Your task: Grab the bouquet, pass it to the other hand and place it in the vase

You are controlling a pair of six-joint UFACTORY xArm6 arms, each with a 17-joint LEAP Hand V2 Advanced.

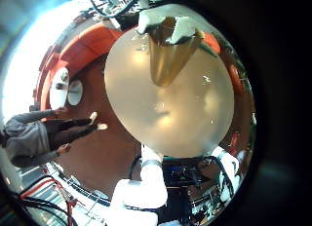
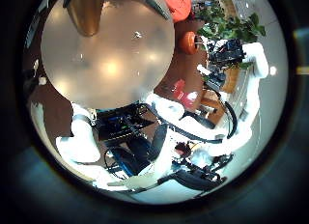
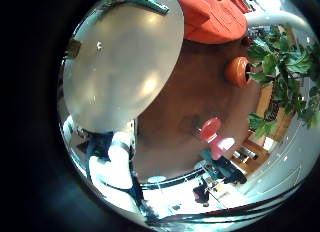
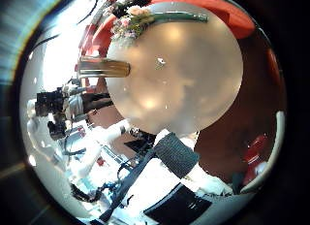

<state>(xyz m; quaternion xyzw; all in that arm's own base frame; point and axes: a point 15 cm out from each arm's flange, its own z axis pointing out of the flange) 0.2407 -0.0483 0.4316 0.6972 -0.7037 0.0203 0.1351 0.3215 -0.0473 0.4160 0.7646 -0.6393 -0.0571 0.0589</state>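
The bouquet (image 4: pixel 145 19) lies flat on the round glossy table (image 4: pixel 179 84), near its rim, flower heads bunched at one end and stems pointing across the top. The cone-shaped vase (image 1: pixel 172 56) stands near the table's edge, also seen as the vase (image 4: pixel 103 67) and the vase (image 2: pixel 85 10). Both hands hover high over the table with nothing in them. Of my left hand (image 1: pixel 168 27) only fingertips show, above the vase. A straight finger of my right hand (image 4: pixel 180 153) reaches into its thumb side view, far from the bouquet.
A curved sofa (image 3: pixel 212 17) runs round the far side of the table. A potted plant (image 3: pixel 285 62) and a small stool (image 3: pixel 210 128) stand on the floor beyond. The robot's arm (image 1: pixel 142 192) rises beside the table.
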